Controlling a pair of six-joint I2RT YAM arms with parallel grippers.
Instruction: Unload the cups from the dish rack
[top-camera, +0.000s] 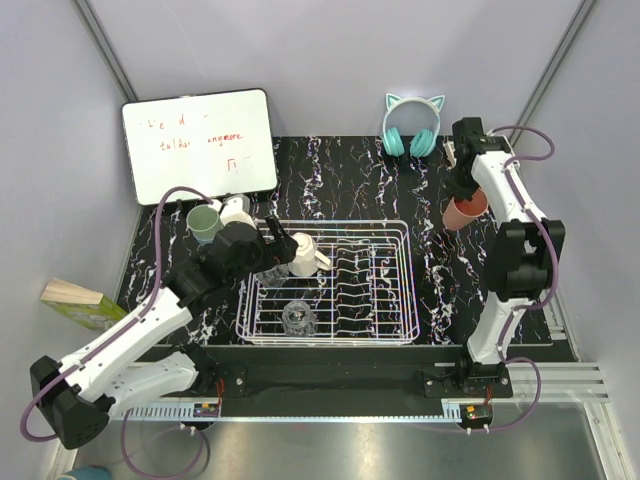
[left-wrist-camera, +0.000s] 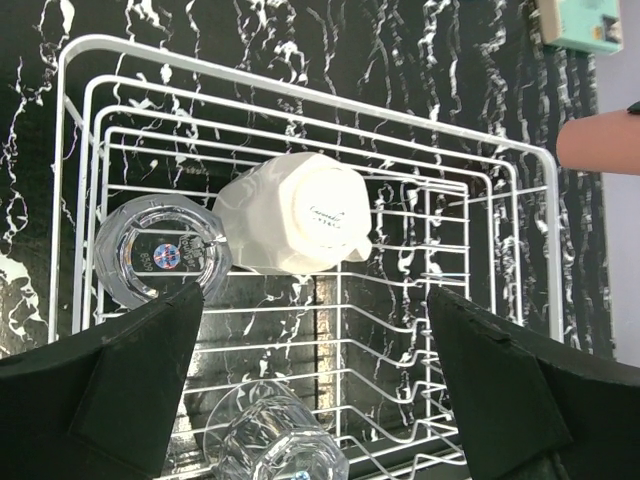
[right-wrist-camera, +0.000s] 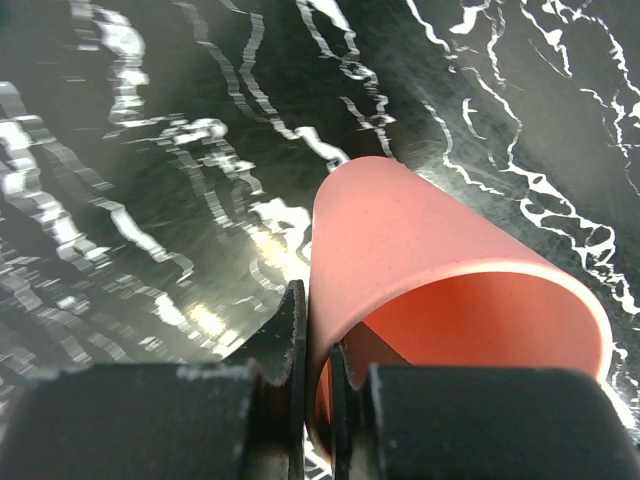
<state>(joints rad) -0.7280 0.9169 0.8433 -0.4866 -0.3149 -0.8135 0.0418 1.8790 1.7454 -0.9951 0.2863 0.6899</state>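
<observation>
The white wire dish rack (top-camera: 405, 232) sits mid-table. In it lie a cream mug (top-camera: 308, 253) on its side and two clear glasses (top-camera: 297, 317). My left gripper (top-camera: 272, 250) hovers open over the rack's left part. In the left wrist view the mug (left-wrist-camera: 300, 215) lies ahead of the fingers, with one glass (left-wrist-camera: 160, 260) to its left and another glass (left-wrist-camera: 275, 445) below it, inside the rack (left-wrist-camera: 300, 95). My right gripper (right-wrist-camera: 318, 320) is shut on the rim of a pink cup (right-wrist-camera: 430, 270) (top-camera: 466, 210), to the right of the rack.
A pale green cup (top-camera: 204, 222) and a white one (top-camera: 236, 208) stand on the table left of the rack. A whiteboard (top-camera: 200, 143) leans at the back left, and teal headphones (top-camera: 411, 130) lie at the back. A book (top-camera: 80, 303) lies off the table's left edge.
</observation>
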